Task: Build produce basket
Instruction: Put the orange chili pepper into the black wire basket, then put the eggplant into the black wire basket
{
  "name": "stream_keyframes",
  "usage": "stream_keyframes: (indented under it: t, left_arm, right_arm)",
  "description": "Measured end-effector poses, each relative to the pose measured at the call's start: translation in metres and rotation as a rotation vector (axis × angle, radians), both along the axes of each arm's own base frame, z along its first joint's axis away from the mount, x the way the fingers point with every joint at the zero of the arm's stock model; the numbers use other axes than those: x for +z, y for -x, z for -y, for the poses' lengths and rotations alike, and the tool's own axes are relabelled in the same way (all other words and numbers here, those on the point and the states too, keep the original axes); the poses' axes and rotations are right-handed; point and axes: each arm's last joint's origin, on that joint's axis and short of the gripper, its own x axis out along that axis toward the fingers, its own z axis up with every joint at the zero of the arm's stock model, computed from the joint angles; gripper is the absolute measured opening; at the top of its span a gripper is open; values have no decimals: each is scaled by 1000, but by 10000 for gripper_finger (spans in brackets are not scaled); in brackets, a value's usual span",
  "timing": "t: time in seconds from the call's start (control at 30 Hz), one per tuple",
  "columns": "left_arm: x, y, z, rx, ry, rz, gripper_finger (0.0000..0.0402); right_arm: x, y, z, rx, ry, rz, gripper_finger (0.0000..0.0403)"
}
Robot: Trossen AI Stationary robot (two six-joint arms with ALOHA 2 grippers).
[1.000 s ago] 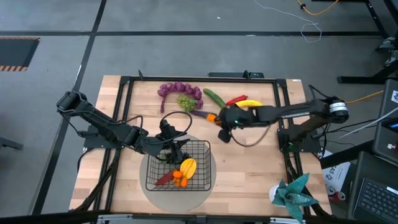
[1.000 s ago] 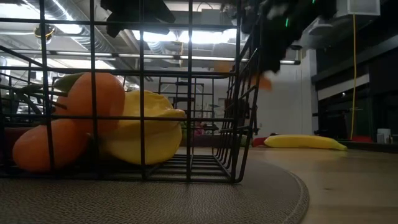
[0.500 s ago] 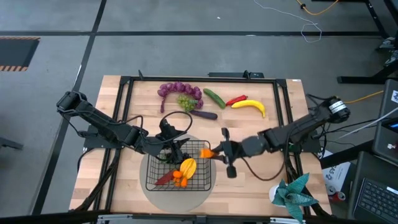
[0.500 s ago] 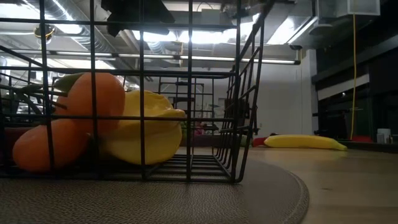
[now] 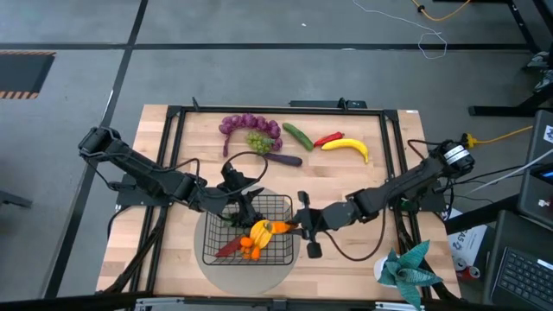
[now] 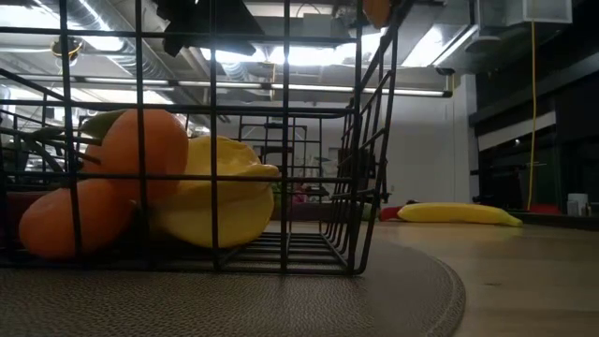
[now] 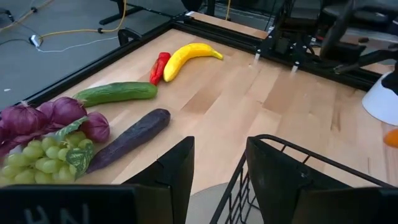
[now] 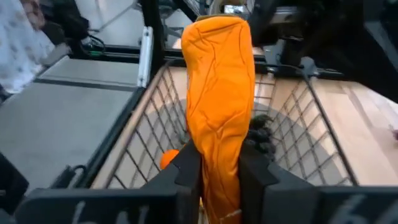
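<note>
1. Carrot (image 8: 216, 93) was pinched between the right gripper (image 5: 300, 227)'s fingers, sitting at the right-hand rim of the basket (image 5: 288, 207), pointing in over it.
2. Only the right wrist view showed that grip up close, orange carrot upright between the two dark fingers (image 8: 186, 168) with the basket mesh beyond.
3. Low view only caught a bit of orange above the basket's top edge, plus the stuff already inside: two orange pieces (image 6: 131, 150) and one yellow one (image 6: 220, 192).
4. From above, the basket sat on a round grey mat (image 5: 246, 275) and also had something red (image 5: 228, 248) in it.
5. Left gripper (image 5: 235, 205) hung over the middle of the basket's far side, fingers slightly apart above the rim wire, from its wrist view.
6. Left on the table at the far side: one string of purple onions, one green grape bunch (image 5: 257, 141), one cucumber (image 5: 298, 135), one chili (image 5: 327, 138), one banana (image 5: 346, 147), one eggplant (image 5: 283, 159).
</note>
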Motion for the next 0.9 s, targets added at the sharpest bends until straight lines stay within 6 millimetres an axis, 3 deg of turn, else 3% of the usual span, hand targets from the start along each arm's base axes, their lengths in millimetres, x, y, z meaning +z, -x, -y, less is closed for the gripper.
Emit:
stream_keyframes:
  t: [0.33, 0.53, 0.9]
  left_arm:
    - [0, 0, 0, 0, 1, 3, 140]
    - [0, 0, 0, 0, 1, 2, 140]
    - [0, 0, 0, 0, 0, 1, 140]
  right_arm:
    - [-15, -21, -3, 7, -53, 94, 67]
    - [-26, -29, -3, -2, -65, 115, 105]
    - [-26, -29, -3, -13, -114, 109, 178]
